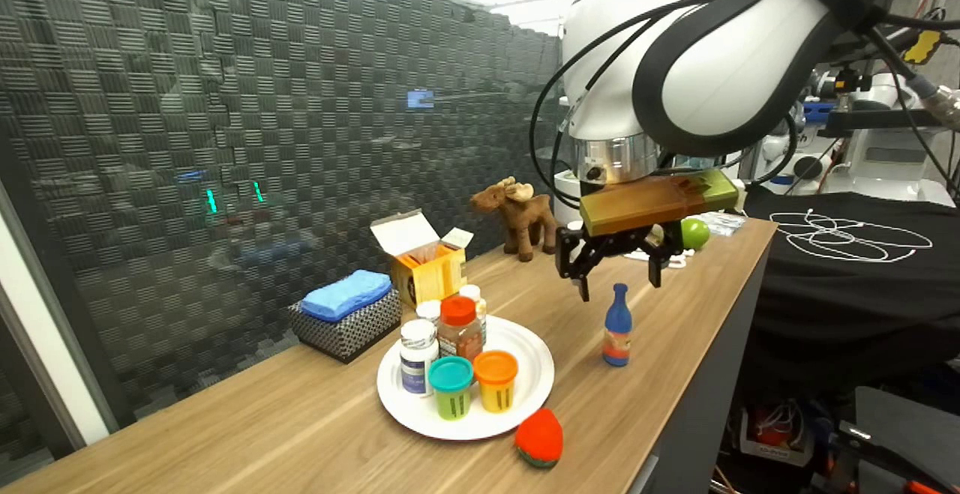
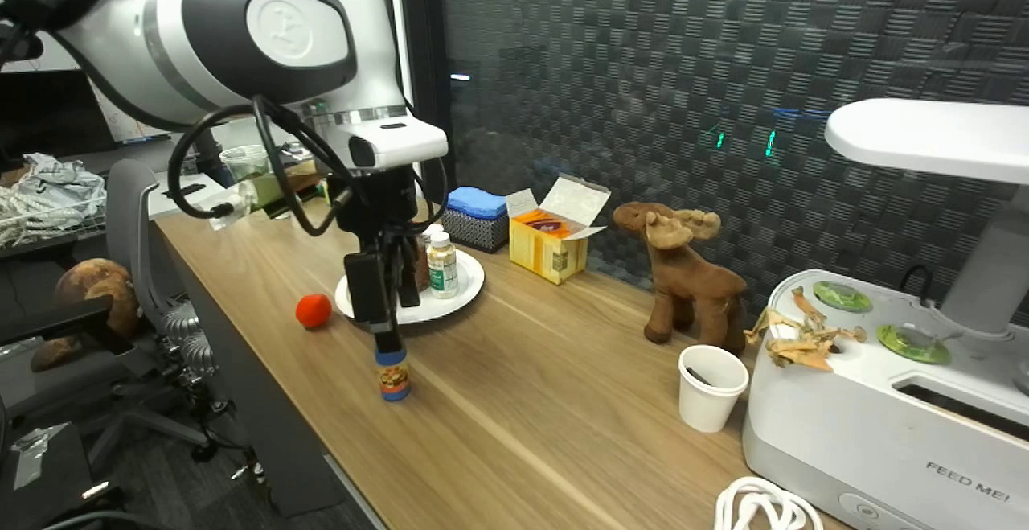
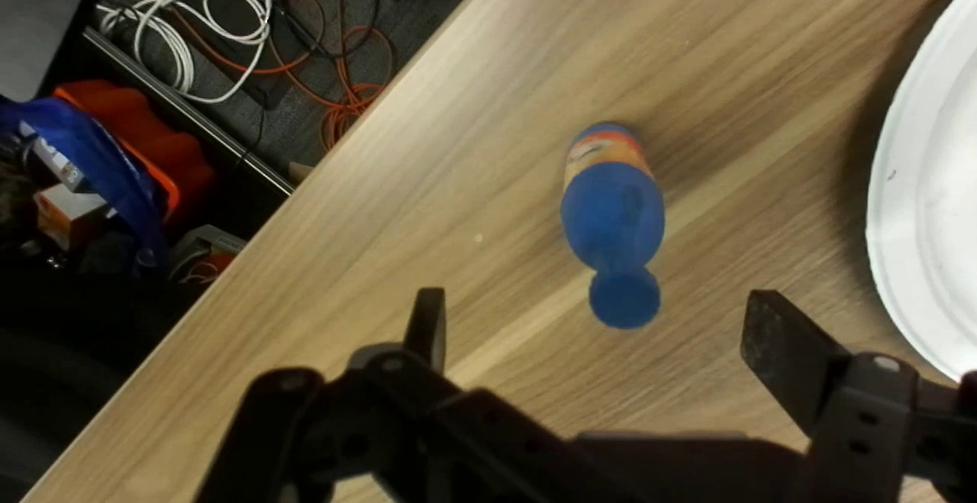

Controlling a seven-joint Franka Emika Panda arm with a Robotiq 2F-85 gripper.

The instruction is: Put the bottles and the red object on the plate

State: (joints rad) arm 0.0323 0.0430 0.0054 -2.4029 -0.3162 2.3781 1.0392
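Note:
A blue bottle (image 1: 616, 333) with an orange label stands upright on the table in both exterior views (image 2: 393, 377) and in the wrist view (image 3: 613, 213). My gripper (image 1: 619, 284) is open and empty, just above the bottle's top; in the wrist view its fingers (image 3: 595, 301) lie either side, apart from it. The white plate (image 1: 531, 365) holds several bottles and jars: a white bottle (image 1: 418, 363), a red-lidded jar (image 1: 459, 329), a teal-lidded jar (image 1: 451, 389), an orange-lidded jar (image 1: 495, 383). The red object (image 1: 538, 436) lies on the table beside the plate, outside the wrist view.
An open yellow box (image 1: 431, 276) and a patterned box (image 1: 352, 325) with a blue cloth stand behind the plate. A brown toy moose (image 2: 683, 273), a paper cup (image 2: 711, 389) and a white appliance (image 2: 876, 433) are farther along. The table's edge (image 3: 320, 159) runs near the bottle.

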